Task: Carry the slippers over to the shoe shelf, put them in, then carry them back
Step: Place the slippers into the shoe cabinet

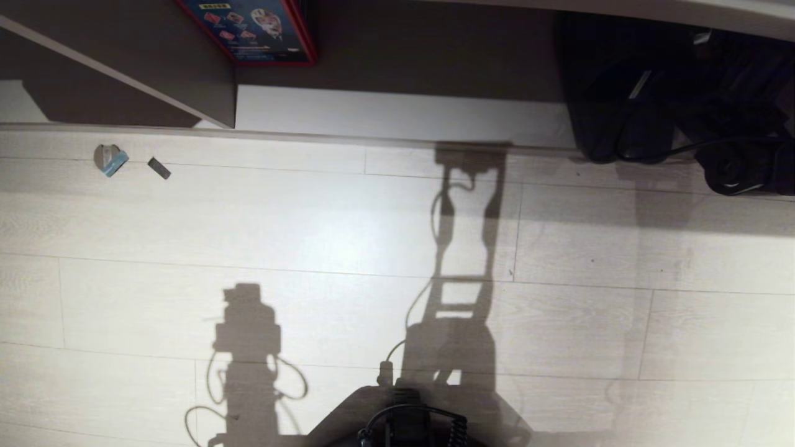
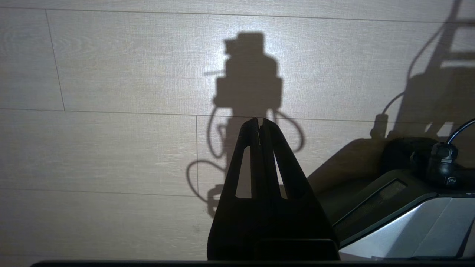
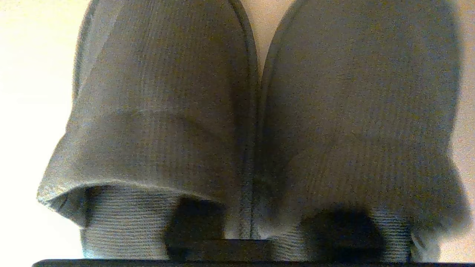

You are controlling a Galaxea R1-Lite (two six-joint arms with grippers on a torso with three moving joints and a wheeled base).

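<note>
The slippers (image 3: pixel 167 111) were dark grey with a fine ribbed weave; the floor (image 1: pixel 310 217) was pale wood-grain planks.

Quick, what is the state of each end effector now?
Left end effector: closed, holding nothing.
Right end effector: open, one finger inside each of the slippers.

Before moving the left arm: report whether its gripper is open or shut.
Shut: the left gripper's black fingers meet at their tips, nothing between them.
</note>
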